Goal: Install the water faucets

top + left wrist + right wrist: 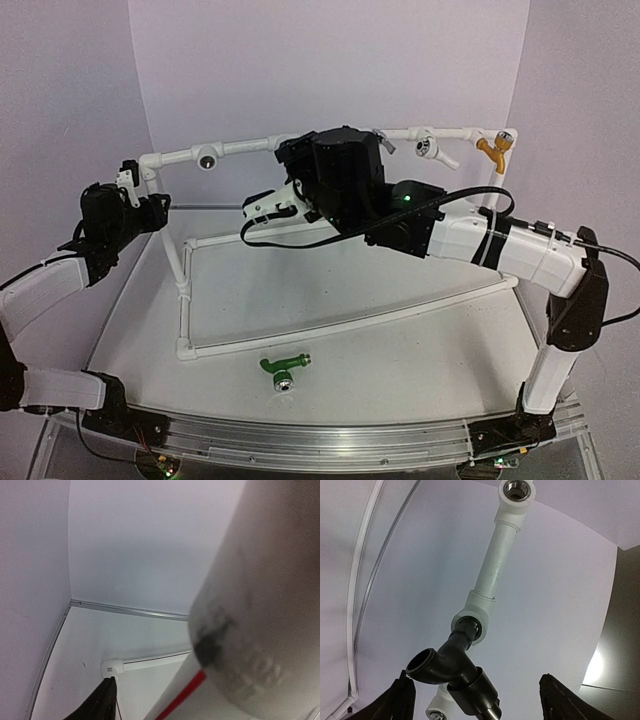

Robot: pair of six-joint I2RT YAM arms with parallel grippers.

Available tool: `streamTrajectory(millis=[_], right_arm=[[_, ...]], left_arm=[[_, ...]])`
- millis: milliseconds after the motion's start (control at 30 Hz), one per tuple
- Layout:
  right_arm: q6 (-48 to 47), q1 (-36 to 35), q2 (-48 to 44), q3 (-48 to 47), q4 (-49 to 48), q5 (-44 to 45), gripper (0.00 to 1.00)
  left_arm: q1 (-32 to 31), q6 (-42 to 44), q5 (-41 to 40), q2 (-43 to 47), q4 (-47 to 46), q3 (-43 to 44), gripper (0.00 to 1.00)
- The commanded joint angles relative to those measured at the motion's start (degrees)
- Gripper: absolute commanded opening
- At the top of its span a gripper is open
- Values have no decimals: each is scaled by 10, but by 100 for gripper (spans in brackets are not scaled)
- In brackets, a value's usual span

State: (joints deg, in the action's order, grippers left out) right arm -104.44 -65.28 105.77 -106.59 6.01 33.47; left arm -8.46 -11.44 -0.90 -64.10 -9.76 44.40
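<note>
Up on the rear rail of the white pipe frame (250, 147), the dark brown-black faucet (452, 665) sits with its stem entered in a white fitting (472, 615), its spout mouth turned toward the right wrist camera. The right end effector (476, 680) stands wide open around it, with one finger on either side and neither touching the body, so it holds nothing. Farther along the same rail, an empty threaded socket (517, 490) faces outward.

The green faucet (283, 366) lies on its side on the worktop (400, 350), near the front edge and well apart from both arms, not yet fitted.

The left end effector (132, 190) is at the frame's left corner. Its own camera is filled by a blurred grey shape pressed close, possibly the pipe, and I cannot tell whether the jaws are closed on anything.

By my reading, the dark faucet's step is at or near its finish, though how deeply the thread is seated is not visible. The green one is the half that remains. The next move calls for lifting the right arm clear without knocking the dark faucet, then taking the green faucet by its body. That leaves the silver threaded end free to be lined up squarely with the empty socket before any turning.
</note>
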Motion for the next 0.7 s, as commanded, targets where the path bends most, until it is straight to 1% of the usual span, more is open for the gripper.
streamTrajectory(millis=[0,67,100,233,300,333,400,600,667], right_arm=[[-72,2,10,-7,-56,51,85],[-75,3,20,-19,-70,55,83],[-75,3,26,-30,-72,58,82],[-73,5,62,-50,-75,70,76],[-65,7,74,-55,-81,69,72],[-61,7,82,-60,-85,71,68],[-57,7,95,-70,-94,78,60],[-27,7,117,-75,-127,111,33],[5,8,126,-79,-135,126,20]], left_arm=[[4,17,-14,5,-29,5,45],[4,15,-11,14,-28,1,37],[4,13,-10,19,-28,-1,31],[4,11,-9,33,-27,-12,14],[4,11,-8,40,-26,-18,7],[4,10,-9,44,-25,-20,4],[4,10,-10,53,-21,-25,1],[4,-4,-15,85,6,-32,0],[4,-9,-13,92,21,-32,0]])
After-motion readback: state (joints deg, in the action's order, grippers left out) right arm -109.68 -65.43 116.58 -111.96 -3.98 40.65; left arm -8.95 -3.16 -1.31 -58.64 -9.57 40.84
